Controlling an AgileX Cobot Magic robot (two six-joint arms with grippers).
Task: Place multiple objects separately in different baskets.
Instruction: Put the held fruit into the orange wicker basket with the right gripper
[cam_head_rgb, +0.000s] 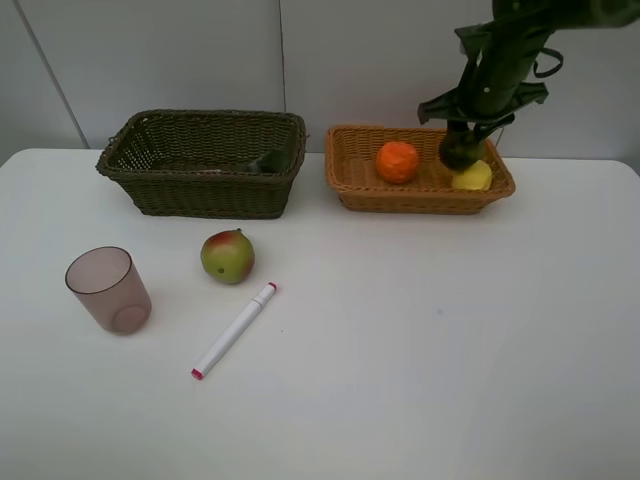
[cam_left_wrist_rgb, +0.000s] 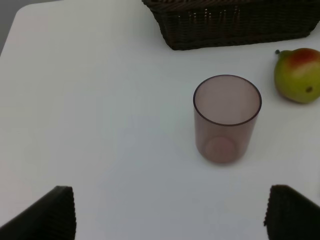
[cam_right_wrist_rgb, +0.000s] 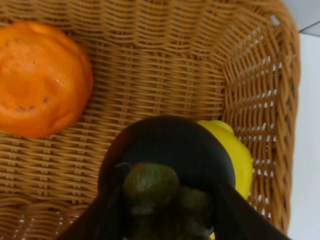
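My right gripper (cam_head_rgb: 462, 140) is shut on the dark round fruit (cam_head_rgb: 460, 152) and holds it low over the orange-tan basket (cam_head_rgb: 420, 200). An orange (cam_head_rgb: 397, 161) and a yellow lemon (cam_head_rgb: 473, 176) lie in that basket. In the right wrist view the dark fruit (cam_right_wrist_rgb: 165, 150), its green top facing the camera, hangs between orange (cam_right_wrist_rgb: 42, 77) and lemon (cam_right_wrist_rgb: 237, 155). On the table stand the mauve cup (cam_head_rgb: 108, 290), the mango (cam_head_rgb: 228, 256) and the white marker (cam_head_rgb: 234, 330). My left gripper (cam_left_wrist_rgb: 170, 220) is open, hovering short of the cup (cam_left_wrist_rgb: 227, 117).
The dark olive basket (cam_head_rgb: 200, 120) stands at the back left with a dark green bottle (cam_head_rgb: 266, 160) lying inside. In the left wrist view the mango (cam_left_wrist_rgb: 298, 75) sits beside the cup, the dark basket (cam_left_wrist_rgb: 235, 22) beyond. White table surface stretches along the front and right.
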